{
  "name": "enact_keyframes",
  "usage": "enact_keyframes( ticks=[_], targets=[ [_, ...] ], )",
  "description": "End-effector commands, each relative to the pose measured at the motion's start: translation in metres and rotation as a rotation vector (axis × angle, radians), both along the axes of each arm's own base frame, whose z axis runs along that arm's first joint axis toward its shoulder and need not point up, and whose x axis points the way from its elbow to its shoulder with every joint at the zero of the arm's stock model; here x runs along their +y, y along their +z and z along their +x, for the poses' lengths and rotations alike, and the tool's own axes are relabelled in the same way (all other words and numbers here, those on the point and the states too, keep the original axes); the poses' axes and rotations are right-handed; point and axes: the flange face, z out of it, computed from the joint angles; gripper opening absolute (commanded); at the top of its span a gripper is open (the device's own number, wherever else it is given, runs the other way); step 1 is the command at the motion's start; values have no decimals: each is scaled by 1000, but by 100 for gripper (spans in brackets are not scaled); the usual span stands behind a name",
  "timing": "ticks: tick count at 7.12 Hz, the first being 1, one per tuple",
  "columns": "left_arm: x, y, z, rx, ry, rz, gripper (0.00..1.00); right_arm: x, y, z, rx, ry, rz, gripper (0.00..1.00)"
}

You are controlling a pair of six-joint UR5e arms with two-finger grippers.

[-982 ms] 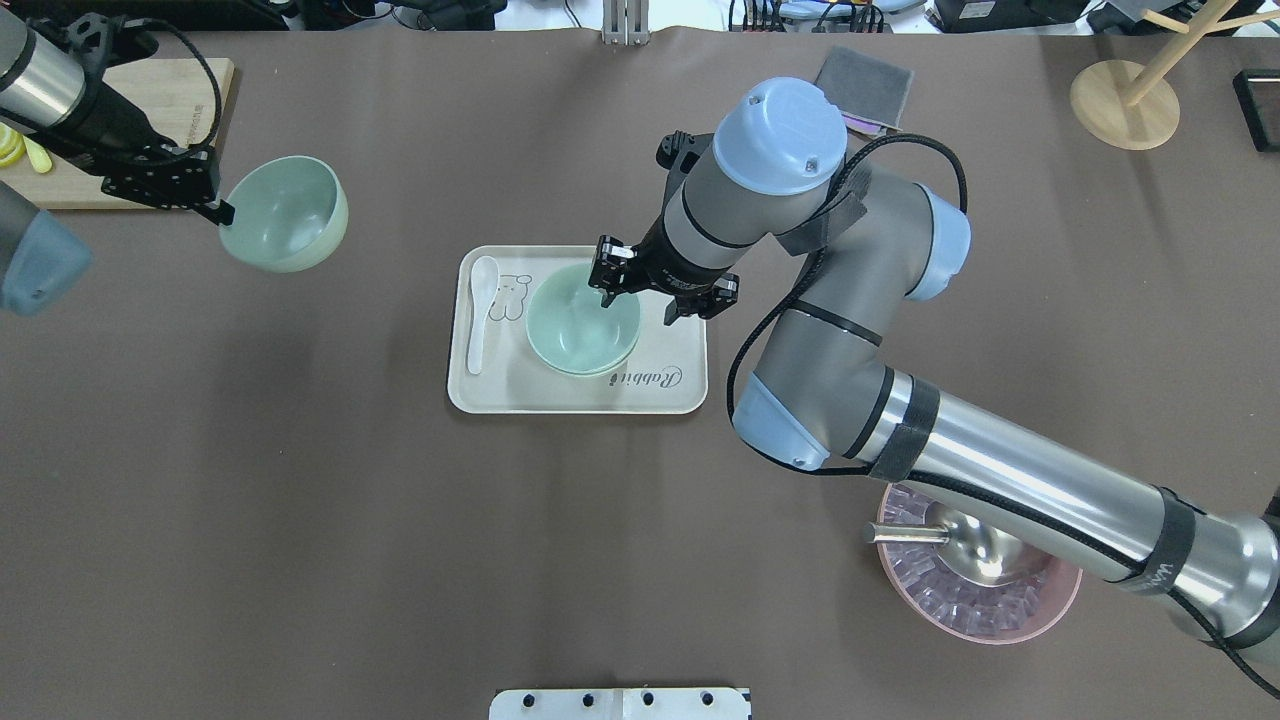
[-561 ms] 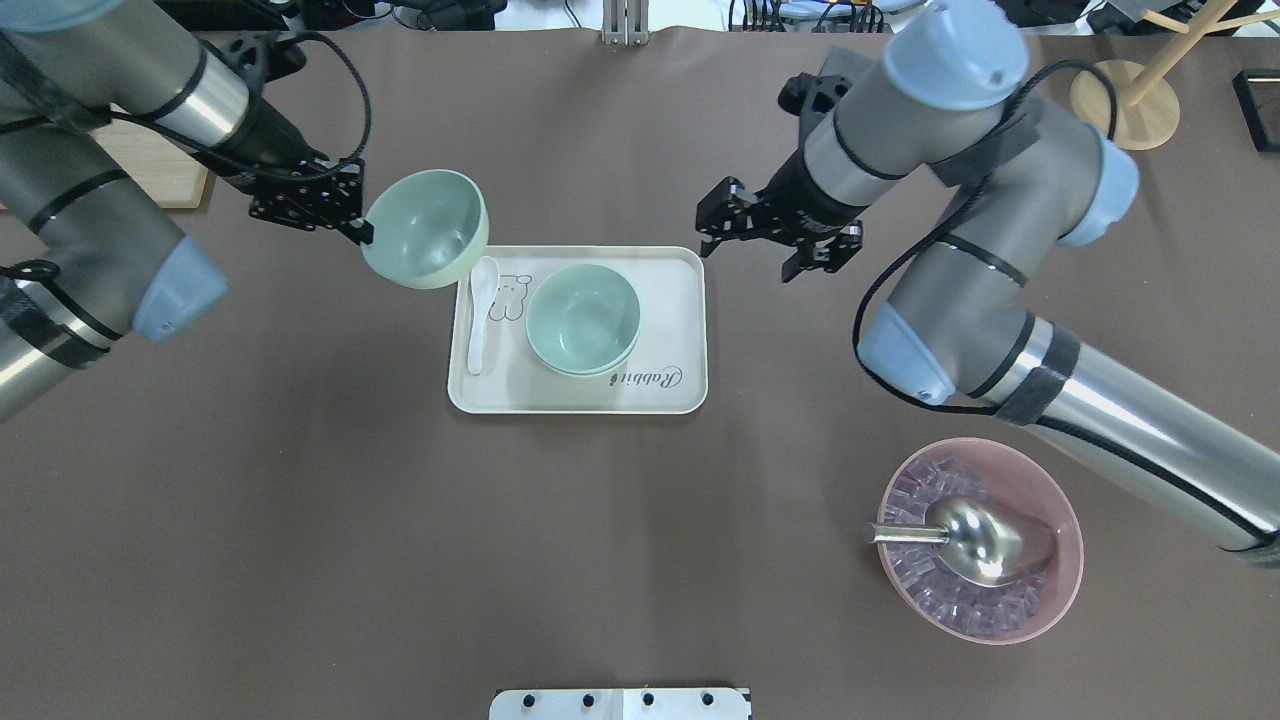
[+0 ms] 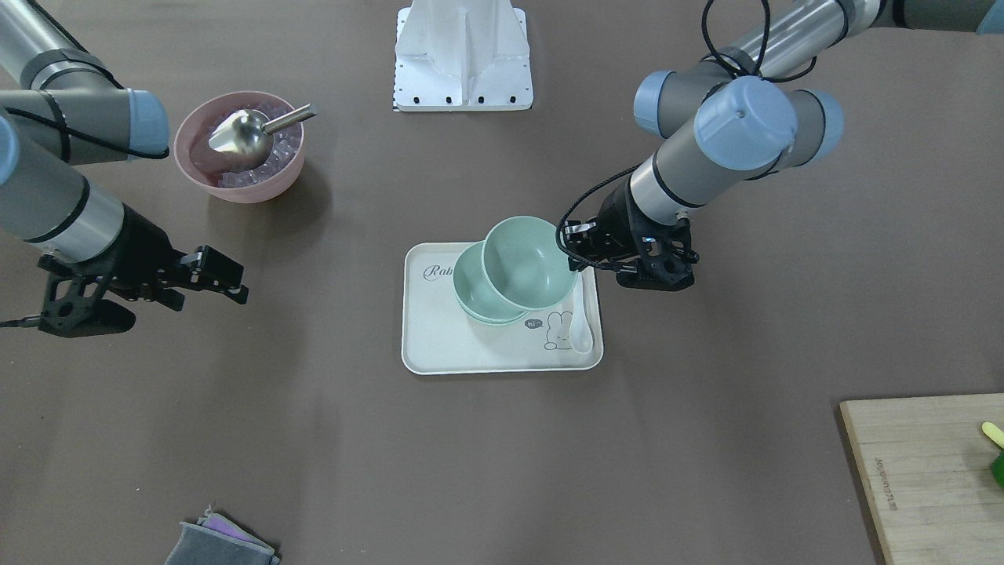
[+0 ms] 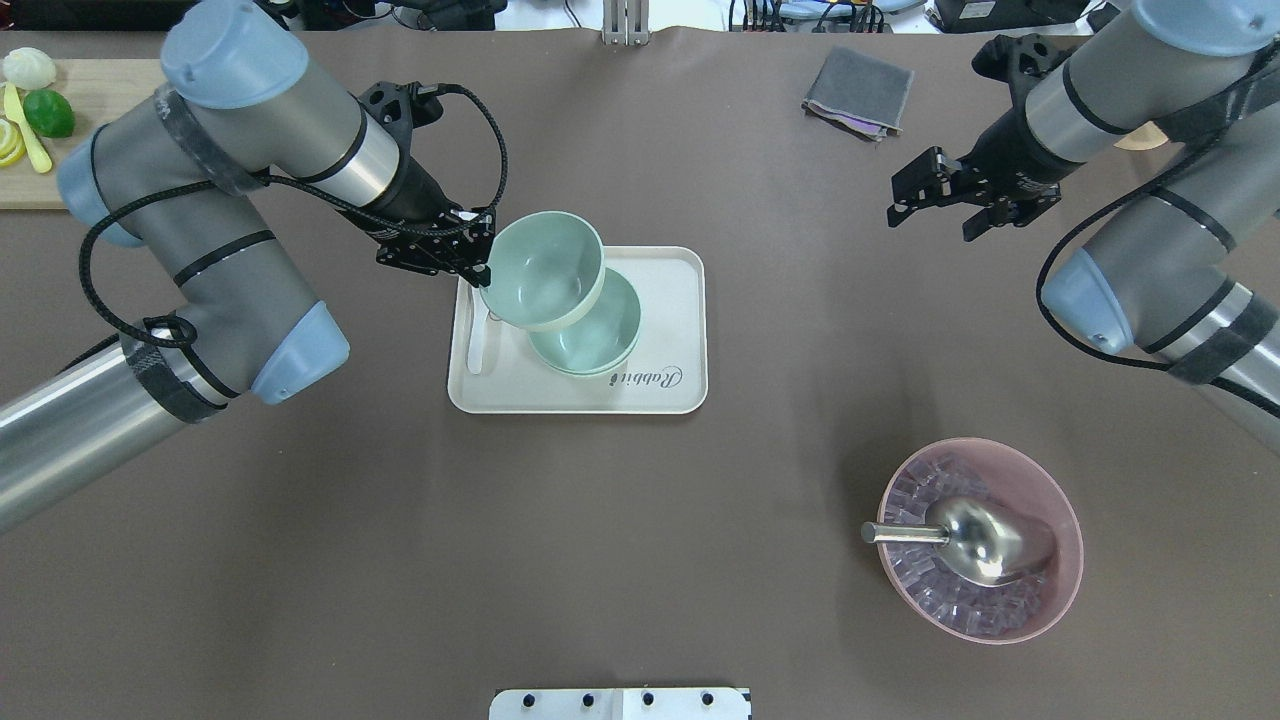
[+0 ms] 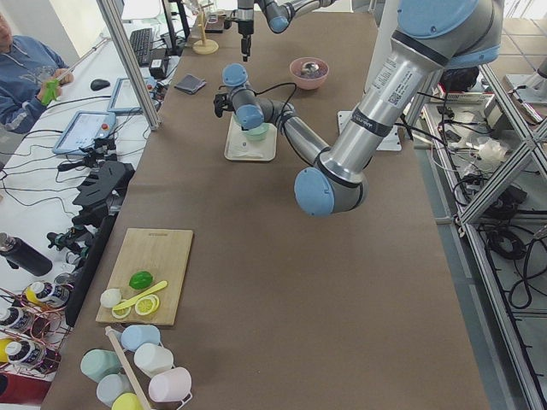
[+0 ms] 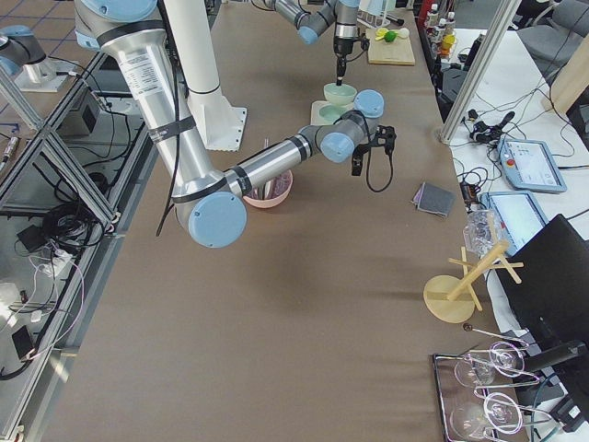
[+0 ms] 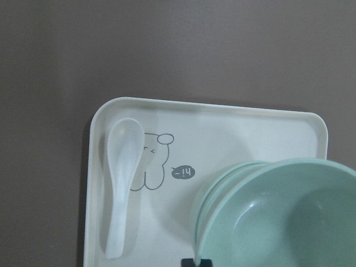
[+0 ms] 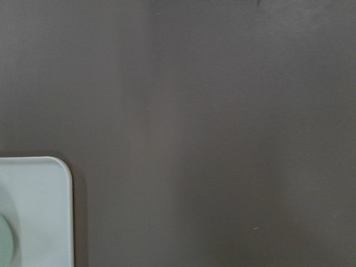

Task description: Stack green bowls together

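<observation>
Looks like the last bowl is going on: left gripper [image 4: 482, 271] is clamped on the rim of the third green bowl [image 4: 545, 268], held above and off-center from the two nested green bowls [image 4: 598, 340] on the tray [image 4: 672, 300]. Next I'd say it needs centering and lowering in before letting go. The right gripper [image 4: 932, 220] hangs well off to the side, fingers apart, empty.

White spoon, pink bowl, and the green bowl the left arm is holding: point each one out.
white spoon [image 7: 120, 189], left wrist view, on its handle.
pink bowl [image 3: 251, 191], front-facing view, on its outer wall.
held green bowl [image 4: 545, 268], overhead view, on its inside bottom.
</observation>
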Motion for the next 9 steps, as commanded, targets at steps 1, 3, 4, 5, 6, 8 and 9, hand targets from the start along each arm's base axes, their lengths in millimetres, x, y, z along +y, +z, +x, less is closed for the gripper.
enact_keyframes(
  ticks=[1,3,4,5,6,8,9],
  targets=[
    [12,-12,20,4,14,10,0,-1,47,47,40,-3,33,100],
    [14,-12,26,2,24,11,0,0,68,59,60,-20,50,100],
    [13,-14,27,1,14,19,0,0,70,60,63,-19,49,100],
    [12,-12,30,-3,9,22,0,1,74,66,64,-12,43,100],
    [11,-15,32,-1,6,22,0,1,75,66,65,-12,42,100],
    [16,-14,41,-6,-7,42,98,2,77,68,67,-12,41,100],
    [16,-14,43,-13,-24,53,98,2,78,67,67,-12,40,100]
  ],
)
